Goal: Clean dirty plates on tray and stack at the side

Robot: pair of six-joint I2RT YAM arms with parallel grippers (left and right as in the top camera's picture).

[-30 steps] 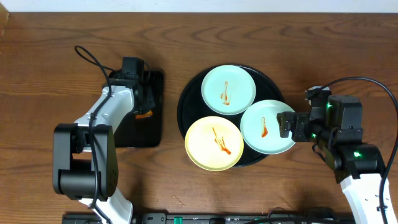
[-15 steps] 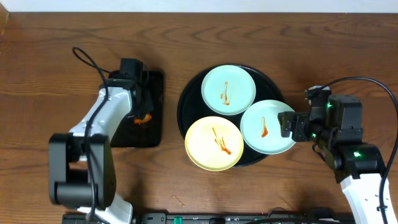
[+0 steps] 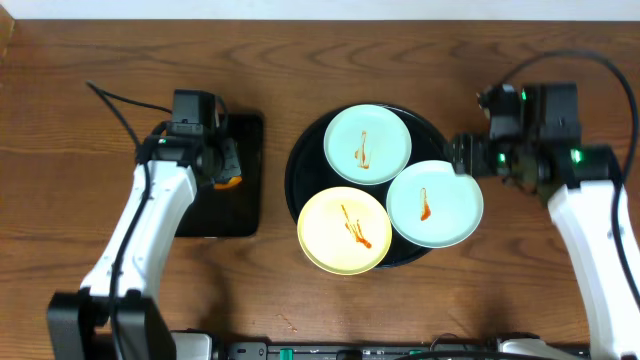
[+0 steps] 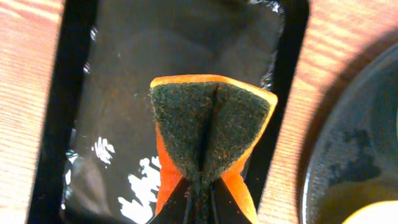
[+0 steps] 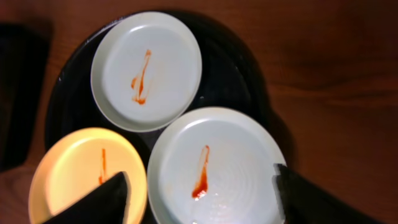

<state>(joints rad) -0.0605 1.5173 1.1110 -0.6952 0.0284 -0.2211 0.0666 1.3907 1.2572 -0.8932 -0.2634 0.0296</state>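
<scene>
Three plates lie on the round black tray (image 3: pixel 293 178): the rear mint plate (image 3: pixel 367 144), the right mint plate (image 3: pixel 434 204) and the yellow plate (image 3: pixel 345 230). Each carries an orange-red sauce streak.

The plates appear rigid, shallow, light and glossy, so expect them to slide under wiping pressure. The right mint plate and the yellow plate overhang the tray rim. Grip there, on the clean outer edge and away from the sauce.

The right gripper (image 5: pixel 200 173) hovers above the right mint plate with its jaws spread wide. The left gripper (image 4: pixel 200 202) pinches a folded orange scouring sponge (image 4: pixel 211 124) above the rectangular black tray (image 4: pixel 124 62). The sponge is soft and compressible.
</scene>
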